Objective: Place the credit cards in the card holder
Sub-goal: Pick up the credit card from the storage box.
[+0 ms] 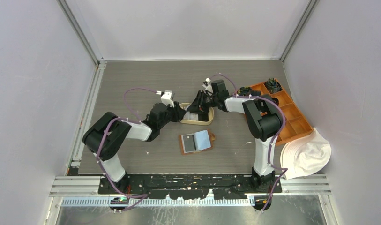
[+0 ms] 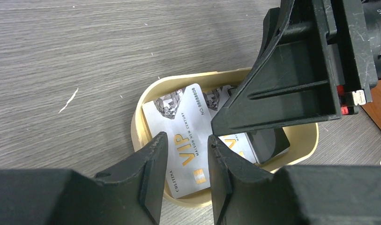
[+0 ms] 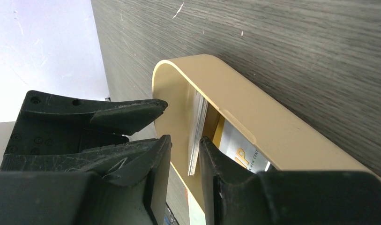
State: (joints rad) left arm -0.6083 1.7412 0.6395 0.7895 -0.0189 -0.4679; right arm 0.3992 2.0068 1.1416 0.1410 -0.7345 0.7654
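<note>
White VIP credit cards (image 2: 186,129) and a black card (image 2: 269,143) lie in a cream oval tray (image 2: 138,129). My left gripper (image 2: 187,157) hangs open just above the near end of the top VIP card, with nothing between its fingers. My right gripper (image 3: 181,157) is open at the tray (image 3: 254,108); the edge of a thin stack of cards (image 3: 197,136) stands in its gap, against the right-hand finger. Seen from above, both grippers, left (image 1: 181,112) and right (image 1: 197,104), meet at the tray (image 1: 197,123). The brown card holder (image 1: 183,146) lies open nearer the bases, a grey-blue card (image 1: 203,139) on it.
An orange compartmented box (image 1: 291,115) holding small dark objects stands at the right edge of the table. A white cloth hat (image 1: 305,154) lies in front of it. The right gripper's black body (image 2: 301,70) crowds the tray's far side in the left wrist view.
</note>
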